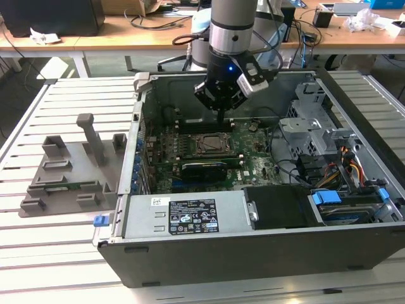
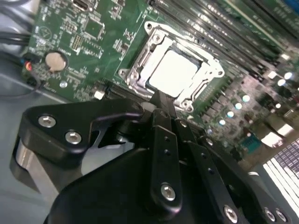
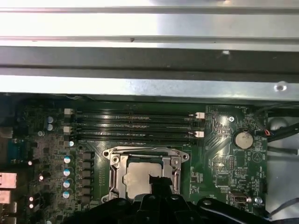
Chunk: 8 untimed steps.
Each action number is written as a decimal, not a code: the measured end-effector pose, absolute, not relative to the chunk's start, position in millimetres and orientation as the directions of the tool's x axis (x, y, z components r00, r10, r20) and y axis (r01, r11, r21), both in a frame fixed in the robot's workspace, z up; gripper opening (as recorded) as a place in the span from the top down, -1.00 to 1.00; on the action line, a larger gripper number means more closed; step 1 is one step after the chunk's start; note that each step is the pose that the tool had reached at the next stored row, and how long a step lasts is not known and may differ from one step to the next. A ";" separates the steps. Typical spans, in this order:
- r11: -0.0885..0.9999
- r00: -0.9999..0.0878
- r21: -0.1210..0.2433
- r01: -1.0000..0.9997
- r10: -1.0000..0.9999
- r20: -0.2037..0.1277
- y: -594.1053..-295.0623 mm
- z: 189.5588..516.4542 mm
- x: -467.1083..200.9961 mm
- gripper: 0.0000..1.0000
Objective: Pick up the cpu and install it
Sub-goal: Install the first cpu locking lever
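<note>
Your cpu (image 3: pixel 141 178) sits flat inside the socket (image 3: pixel 142 175) on the motherboard (image 3: pixel 224 154): a pale, dull silver square with a thin dark rim, framed by the socket's metal bracket. In the second wrist view the cpu (image 2: pixel 174 73) glares almost white (its surface detail washes out there). In the exterior view you see the socket (image 1: pixel 209 144) as a small dark square in the open computer case (image 1: pixel 266 253), and the chip itself is a smaller grey square inside it.

The gripper (image 3: pixel 160 183) hangs just above the socket; its dark tip covers one edge of the cpu in both wrist views. You see the fingers (image 2: pixel 161 105) drawn together into one narrow tip with nothing between them, though whether they touch the chip cannot be told. The gripper (image 1: pixel 219 117) points straight down in the exterior view.

Well apart, on the slatted table (image 1: pixel 69 253), lies the grey fixture plate (image 1: pixel 69 174).
</note>
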<state>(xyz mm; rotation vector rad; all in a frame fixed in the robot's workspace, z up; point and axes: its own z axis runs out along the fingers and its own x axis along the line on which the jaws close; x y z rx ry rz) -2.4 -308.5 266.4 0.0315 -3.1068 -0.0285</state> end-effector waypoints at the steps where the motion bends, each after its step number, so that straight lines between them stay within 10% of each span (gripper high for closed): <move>1: 1.000 -0.999 0.019 -0.020 -0.021 0.034 -308.5 271.2 -2.4 0.79; 8: 1.000 -0.999 0.019 -0.020 -0.021 0.034 -308.5 291.1 -2.4 0.79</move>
